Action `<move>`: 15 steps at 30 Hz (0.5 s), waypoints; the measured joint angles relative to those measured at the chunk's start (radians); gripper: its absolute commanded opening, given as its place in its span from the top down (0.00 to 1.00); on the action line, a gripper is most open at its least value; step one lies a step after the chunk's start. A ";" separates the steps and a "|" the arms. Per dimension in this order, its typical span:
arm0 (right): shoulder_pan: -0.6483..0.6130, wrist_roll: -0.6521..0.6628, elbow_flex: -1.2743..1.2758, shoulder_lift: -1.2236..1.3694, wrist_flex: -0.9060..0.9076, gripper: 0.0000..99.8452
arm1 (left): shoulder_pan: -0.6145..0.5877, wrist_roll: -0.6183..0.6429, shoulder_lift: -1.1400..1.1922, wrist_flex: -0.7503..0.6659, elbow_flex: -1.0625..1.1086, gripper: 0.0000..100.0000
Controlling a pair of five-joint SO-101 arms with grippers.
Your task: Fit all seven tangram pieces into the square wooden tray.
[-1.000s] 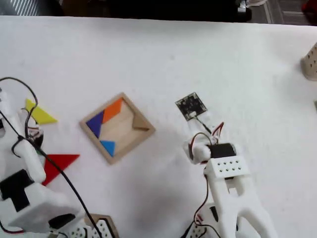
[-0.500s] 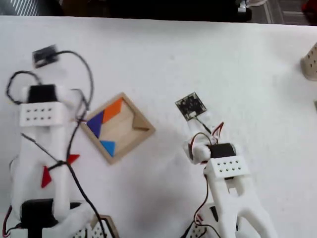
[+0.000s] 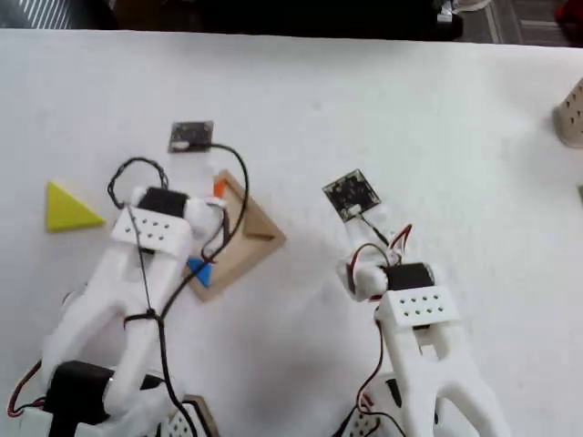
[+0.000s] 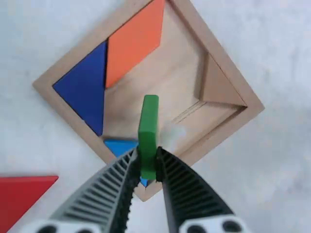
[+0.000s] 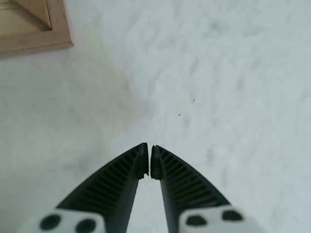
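Yellow triangle (image 3: 68, 208) lies flat on the white bench (image 3: 410, 100) at the far left, well apart from the wooden tray (image 4: 224, 133). Above the tray, the left end effector (image 4: 147, 158) is clamped on a green piece (image 4: 147, 126), which stands on its edge over the bare middle. A dark blue triangle (image 4: 85, 87), an orange parallelogram (image 4: 133, 41) and a light blue piece (image 4: 119, 145) lie inside. Further right, the right end effector (image 5: 149, 162) has its fingers together over bare bench, apart from the tray's corner.

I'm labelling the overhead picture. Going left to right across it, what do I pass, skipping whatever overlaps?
In order: yellow triangle → wooden tray → right arm → beige perforated block at the edge.
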 measured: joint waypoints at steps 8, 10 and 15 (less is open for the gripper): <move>-0.003 -0.002 0.000 0.002 0.000 0.98 | 0.002 -0.106 0.000 -0.176 0.140 0.90; 0.000 -0.002 0.000 0.002 0.000 0.98 | 0.000 -0.115 0.000 -0.187 0.141 0.84; -0.002 -0.002 0.000 0.002 0.000 0.98 | -0.049 -0.124 0.000 -0.190 0.141 0.72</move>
